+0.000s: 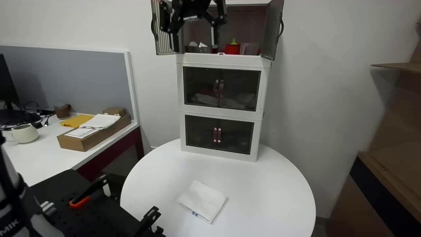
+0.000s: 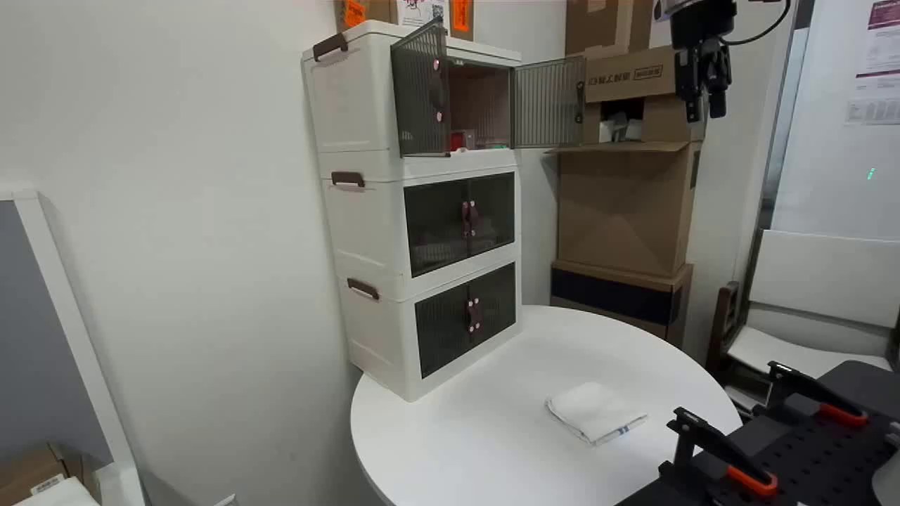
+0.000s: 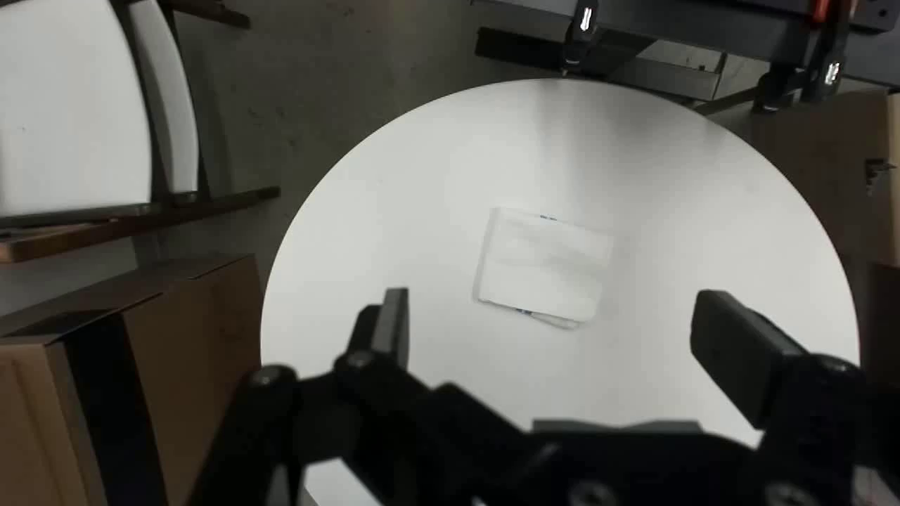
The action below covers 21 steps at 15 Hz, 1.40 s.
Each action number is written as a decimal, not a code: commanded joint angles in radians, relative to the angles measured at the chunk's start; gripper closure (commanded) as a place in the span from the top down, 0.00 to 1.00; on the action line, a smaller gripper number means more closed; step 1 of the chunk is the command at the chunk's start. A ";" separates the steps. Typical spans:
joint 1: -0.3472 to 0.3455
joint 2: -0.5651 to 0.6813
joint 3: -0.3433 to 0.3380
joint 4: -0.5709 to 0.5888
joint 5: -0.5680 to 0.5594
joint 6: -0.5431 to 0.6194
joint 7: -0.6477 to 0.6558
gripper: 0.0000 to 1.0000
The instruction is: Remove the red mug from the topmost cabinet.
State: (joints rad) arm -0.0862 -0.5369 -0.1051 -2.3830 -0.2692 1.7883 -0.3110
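My gripper (image 1: pixel 195 43) is empty, its fingers (image 3: pixel 738 351) spread well apart and pointing down. Beneath them the wrist view gives me the table (image 3: pixel 394 211) and the folded cloth (image 3: pixel 545 267), nothing I am after, so it cannot help me aim yet. In an exterior view the fingers overlap the opening of the top cabinet (image 1: pixel 246 23); I don't trust that, since in an exterior view the gripper (image 2: pixel 705 114) hangs well apart from it. If I misread that depth, I'd close on air or ram the doors (image 1: pixel 272 33).

The mug (image 1: pixel 233 49) sits inside the top cabinet, near the front by the look of it, both doors standing open. I judge this is the approach, and I'd want the gripper levelled first: going in nose-down would likely jam it against the roof (image 2: pixel 485 50). Lifting before drawing back would strike the same roof. Too wide a spread could sweep the clear box (image 1: pixel 251 49) just beside the mug, or the grey container (image 1: pixel 199 50) farther along. Something green (image 1: pixel 234 41) pokes up above the mug; I can't tell whether it is in or behind it, and if loose it may drop out. A hard knock on the doors could shift the whole tower (image 2: pixel 365 225), and the cartons (image 2: pixel 380 10) that seem to rest on it
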 commanded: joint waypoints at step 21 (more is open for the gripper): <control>0.150 0.557 -0.069 0.365 0.646 1.050 -0.120 1.00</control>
State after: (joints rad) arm 0.0104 -0.1097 -0.1539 -2.1540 0.1968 2.7784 -0.3060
